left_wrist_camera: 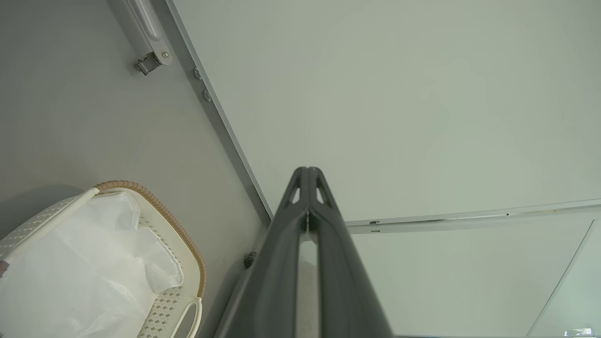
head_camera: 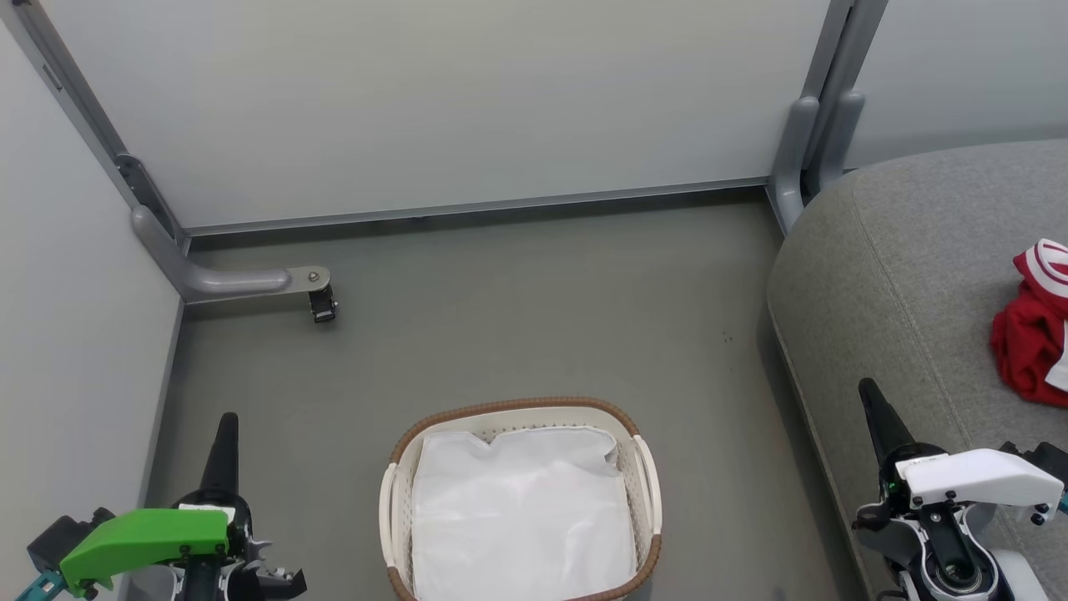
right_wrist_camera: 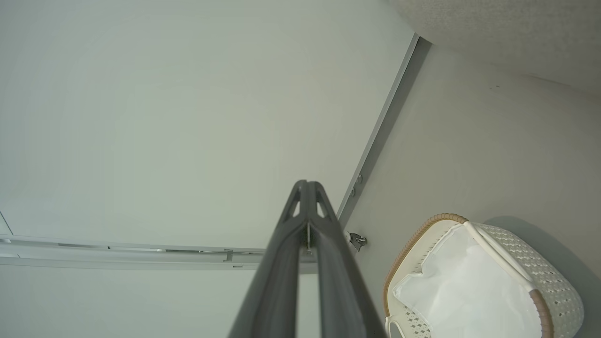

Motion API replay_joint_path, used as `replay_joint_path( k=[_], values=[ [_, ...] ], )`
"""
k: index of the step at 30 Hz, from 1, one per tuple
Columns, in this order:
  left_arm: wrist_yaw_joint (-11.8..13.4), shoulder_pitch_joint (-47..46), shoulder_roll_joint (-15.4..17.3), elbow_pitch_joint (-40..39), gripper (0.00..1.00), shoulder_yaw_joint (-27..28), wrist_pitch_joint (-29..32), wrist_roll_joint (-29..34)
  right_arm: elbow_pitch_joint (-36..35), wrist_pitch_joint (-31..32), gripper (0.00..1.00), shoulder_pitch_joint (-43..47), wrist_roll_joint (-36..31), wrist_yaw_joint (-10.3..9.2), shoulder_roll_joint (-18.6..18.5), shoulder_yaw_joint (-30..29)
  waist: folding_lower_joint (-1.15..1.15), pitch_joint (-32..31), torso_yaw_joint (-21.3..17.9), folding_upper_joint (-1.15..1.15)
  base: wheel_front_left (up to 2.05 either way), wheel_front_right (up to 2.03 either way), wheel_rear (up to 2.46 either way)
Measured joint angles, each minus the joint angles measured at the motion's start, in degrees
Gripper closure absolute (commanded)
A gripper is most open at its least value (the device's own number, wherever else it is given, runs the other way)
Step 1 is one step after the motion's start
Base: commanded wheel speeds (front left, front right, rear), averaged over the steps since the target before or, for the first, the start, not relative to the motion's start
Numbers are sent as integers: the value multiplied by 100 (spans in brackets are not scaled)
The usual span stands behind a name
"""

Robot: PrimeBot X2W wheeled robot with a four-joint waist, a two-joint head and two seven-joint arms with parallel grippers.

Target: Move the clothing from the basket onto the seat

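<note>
The cream basket (head_camera: 519,410) with its brown woven rim stands on the floor at bottom centre, holding just the plain white liner (head_camera: 521,509). Red clothing (head_camera: 1033,338) with white trim lies bunched on the grey seat (head_camera: 901,259) at the right edge, partly cut off by the frame. My left gripper (head_camera: 227,426) is shut and empty, left of the basket. My right gripper (head_camera: 870,391) is shut and empty, over the seat's front edge, left of the clothing. The basket (left_wrist_camera: 155,206) appears at the left wrist view's lower left, and the basket (right_wrist_camera: 422,230) at the right wrist view's lower right.
Pale partition walls (head_camera: 434,100) close off the back and left. A grey metal foot with a caster (head_camera: 321,302) juts onto the floor at the back left; another post (head_camera: 801,142) stands beside the seat. Grey floor (head_camera: 534,309) lies between basket and wall.
</note>
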Motion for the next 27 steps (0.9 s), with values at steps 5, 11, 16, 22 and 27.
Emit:
replay_joint_path(
  k=[5,11,16,22,27],
  values=[
    [0,-11,2,-45,100,9,57,-218,-51,59,100,20,236,0,-2,-20,0,-10,5,0,0,0,0],
    [0,-58,4,-91,100,21,126,-468,-112,126,100,49,500,0,-3,-47,0,-22,10,0,0,0,0],
    [0,-64,7,-118,100,30,179,-662,-157,179,100,55,711,0,-5,-71,0,-32,15,0,0,0,0],
    [0,-73,9,-152,100,42,242,-893,-205,237,100,68,953,0,-7,-99,0,-44,20,0,0,0,0],
    [0,-94,10,-186,100,51,283,-1058,-247,289,100,76,1140,0,-9,-118,0,-54,25,0,0,0,0]
  ],
)
